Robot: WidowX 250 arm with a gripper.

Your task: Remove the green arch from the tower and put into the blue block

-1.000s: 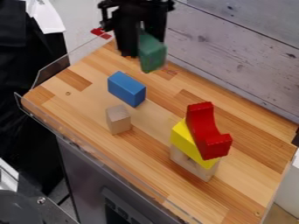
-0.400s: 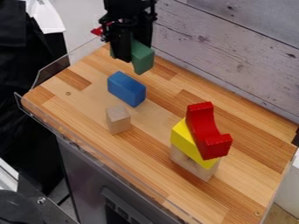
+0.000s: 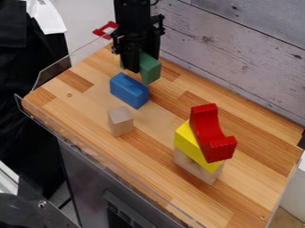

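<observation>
1. The green arch [image 3: 150, 69] is pinched by the black gripper [image 3: 134, 67], and part of it is hidden by the fingers.
2. The arch is held near the far side of the blue block [image 3: 129, 91]; whether the two are touching cannot be told.
3. The blue block is laid lengthwise on the wooden tabletop [image 3: 77, 104], and its upper face is left uncovered.
4. A small plain wooden block [image 3: 121, 122] is stood upright near the blue block, on the side toward the camera.
5. Well apart from these, a stack is formed: a pale wooden piece [image 3: 195, 168] is placed at the bottom, a yellow block [image 3: 189, 141] is set on it, and a red arch [image 3: 209, 136] is carried on top, tilted.
6. The tabletop is bordered by a transparent rim [image 3: 55, 73] and, opposite, by a grey plank wall [image 3: 238, 53].
</observation>
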